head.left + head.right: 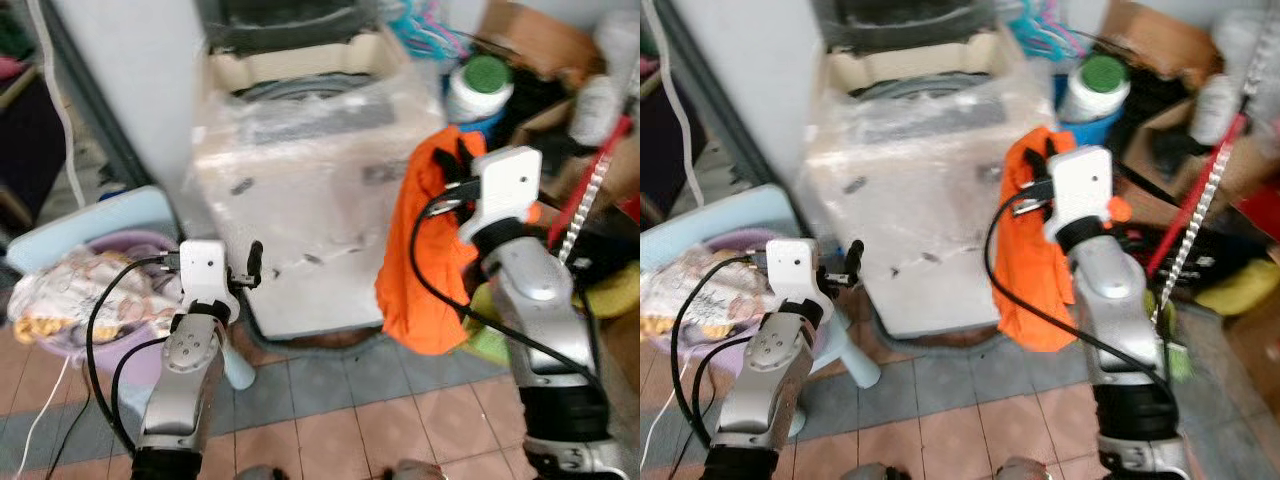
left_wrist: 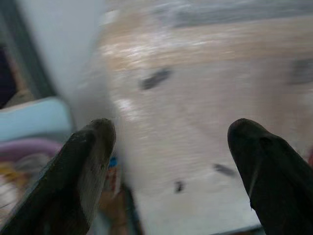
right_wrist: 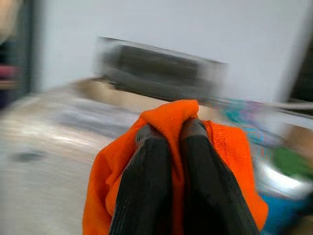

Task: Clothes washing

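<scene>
An orange garment [image 1: 415,250] hangs from my right gripper [image 1: 458,160], which is shut on its top fold; the right wrist view shows the black fingers [image 3: 146,171] pinching the cloth [image 3: 230,147]. It dangles beside the right front corner of the top-loading washing machine [image 1: 310,200], whose lid stands up at the back. My left gripper [image 1: 250,268] is open, empty, and held low in front of the machine's left side, its fingertips [image 2: 93,147] wide apart.
A purple basin of laundry [image 1: 75,290] sits on a light blue stool [image 1: 100,225] at the left. A green-capped detergent bottle [image 1: 478,90], cardboard boxes [image 1: 540,40] and clutter crowd the right. Tiled floor [image 1: 330,420] lies in front of the machine.
</scene>
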You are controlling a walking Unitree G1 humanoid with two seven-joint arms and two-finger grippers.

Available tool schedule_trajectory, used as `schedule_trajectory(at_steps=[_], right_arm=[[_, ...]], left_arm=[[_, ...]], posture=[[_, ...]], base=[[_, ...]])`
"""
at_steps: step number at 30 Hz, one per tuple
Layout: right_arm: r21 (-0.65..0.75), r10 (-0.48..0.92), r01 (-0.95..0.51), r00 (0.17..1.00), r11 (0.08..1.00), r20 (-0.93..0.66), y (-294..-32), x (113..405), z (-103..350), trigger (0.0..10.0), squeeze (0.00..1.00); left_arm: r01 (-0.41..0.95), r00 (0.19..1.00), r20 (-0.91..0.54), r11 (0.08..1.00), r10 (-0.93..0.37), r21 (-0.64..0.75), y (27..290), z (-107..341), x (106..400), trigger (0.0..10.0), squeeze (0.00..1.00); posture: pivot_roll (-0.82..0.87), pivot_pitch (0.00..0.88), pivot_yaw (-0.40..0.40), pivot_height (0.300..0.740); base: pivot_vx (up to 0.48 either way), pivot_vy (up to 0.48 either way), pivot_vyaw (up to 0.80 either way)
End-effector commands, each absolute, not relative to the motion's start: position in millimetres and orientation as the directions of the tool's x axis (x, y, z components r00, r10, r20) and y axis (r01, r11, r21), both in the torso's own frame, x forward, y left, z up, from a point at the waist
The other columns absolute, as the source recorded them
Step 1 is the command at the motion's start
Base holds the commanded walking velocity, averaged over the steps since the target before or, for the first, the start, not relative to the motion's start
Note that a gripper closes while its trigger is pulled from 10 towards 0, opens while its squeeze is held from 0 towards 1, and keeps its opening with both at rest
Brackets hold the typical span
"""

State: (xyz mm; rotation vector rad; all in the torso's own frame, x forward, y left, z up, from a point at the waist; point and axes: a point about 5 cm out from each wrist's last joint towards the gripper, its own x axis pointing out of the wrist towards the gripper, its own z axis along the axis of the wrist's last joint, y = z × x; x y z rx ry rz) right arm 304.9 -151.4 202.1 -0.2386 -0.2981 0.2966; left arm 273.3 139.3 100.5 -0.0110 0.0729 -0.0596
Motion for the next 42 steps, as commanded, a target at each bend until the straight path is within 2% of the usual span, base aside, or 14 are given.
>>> schedule_trajectory(at_steps=[1, 6, 18, 23, 24, 26, 28, 29, 34, 35, 37, 40, 41, 42], right_arm=[[-0.286, 0.349, -0.265, 0.886, 0.921, 0.306, -146, 305, 216, 10.0, 0.00], [-0.283, 0.349, -0.265, 0.884, 0.922, 0.312, -148, 307, 218, 10.0, 0.00], [-0.332, 0.374, -0.257, 0.854, 0.908, 0.362, -151, 326, 245, 10.0, 0.00], [-0.384, 0.377, -0.201, 0.801, 0.901, 0.465, -155, 357, 307, 10.0, 0.00], [-0.384, 0.377, -0.201, 0.801, 0.901, 0.465, -155, 357, 307, 10.0, 0.00], [-0.359, 0.325, -0.129, 0.759, 0.924, 0.564, -162, 371, 362, 10.0, 0.00], [-0.355, 0.287, -0.056, 0.712, 0.933, 0.641, -166, 372, 401, 10.0, 0.00], [-0.335, 0.242, 0.017, 0.656, 0.942, 0.715, -170, 366, 430, 10.0, 0.00], [-0.322, 0.187, 0.140, 0.576, 0.936, 0.795, -176, 358, 453, 10.0, 0.00], [-0.312, 0.164, 0.161, 0.587, 0.936, 0.793, -179, 360, 447, 10.0, 0.00], [-0.349, 0.154, 0.171, 0.663, 0.922, 0.733, -180, 371, 415, 10.0, 0.00], [-0.370, 0.163, 0.164, 0.688, 0.914, 0.707, -179, 375, 404, 10.0, 0.00], [-0.387, 0.174, 0.066, 0.816, 0.920, 0.552, -178, 390, 350, 10.0, 0.00], [-0.387, 0.174, 0.066, 0.816, 0.920, 0.552, -178, 390, 350, 10.0, 0.00]], left_arm=[[0.035, 0.996, -0.083, 0.999, -0.036, -0.009, 145, 98, 273, 10.0, 0.00], [0.036, 0.996, -0.084, 0.999, -0.037, -0.011, 145, 98, 274, 10.0, 0.00], [0.048, 0.996, -0.078, 0.999, -0.049, -0.016, 140, 99, 278, 10.0, 0.00], [0.063, 0.995, -0.082, 0.998, -0.064, -0.018, 136, 99, 282, 10.0, 0.00], [0.063, 0.995, -0.082, 0.998, -0.064, -0.018, 136, 99, 282, 10.0, 0.00], [0.067, 0.994, -0.083, 0.998, -0.068, -0.018, 134, 98, 283, 10.0, 0.00], [0.069, 0.994, -0.083, 0.997, -0.070, -0.017, 133, 98, 284, 10.0, 0.00], [0.066, 0.994, -0.082, 0.998, -0.067, -0.015, 132, 98, 284, 10.0, 0.00], [0.047, 0.996, -0.077, 0.999, -0.048, -0.015, 133, 98, 284, 10.0, 0.00], [0.040, 0.996, -0.076, 0.999, -0.041, -0.016, 134, 98, 284, 10.0, 0.00], [0.028, 0.997, -0.075, 0.999, -0.029, -0.018, 135, 98, 283, 10.0, 0.00], [0.024, 0.997, -0.074, 1.000, -0.026, -0.017, 135, 98, 283, 10.0, 0.00], [0.027, 0.997, -0.075, 1.000, -0.028, -0.016, 135, 98, 283, 10.0, 0.00], [0.027, 0.997, -0.075, 1.000, -0.028, -0.016, 135, 98, 283, 10.0, 0.00]], posture=[[-0.09, 0.005, 0.106, 0.740], [-0.09, 0.003, 0.105, 0.740], [-0.10, 0.000, 0.105, 0.740], [-0.11, 0.000, 0.106, 0.740], [-0.11, 0.000, 0.106, 0.740], [-0.11, 0.000, 0.106, 0.740], [-0.11, 0.000, 0.102, 0.740], [-0.11, 0.000, 0.096, 0.740], [-0.10, 0.000, 0.084, 0.740], [-0.10, 0.000, 0.080, 0.740], [-0.10, 0.000, 0.078, 0.740], [-0.10, 0.000, 0.078, 0.740], [-0.10, 0.000, 0.082, 0.740], [-0.10, 0.000, 0.082, 0.740]], base=[[0.446, 0.000, 0.80], [0.436, 0.000, 0.64], [0.438, 0.000, 0.00], [0.000, 0.000, 0.00], [0.000, 0.000, 0.00], [0.000, 0.000, 0.00], [0.000, 0.000, 0.00], [0.000, 0.000, 0.00], [0.000, 0.000, 0.00], [0.000, 0.000, 0.00], [0.000, 0.000, 0.00], [0.000, 0.000, 0.00], [0.000, 0.000, 0.00], [0.000, 0.000, 0.00]])
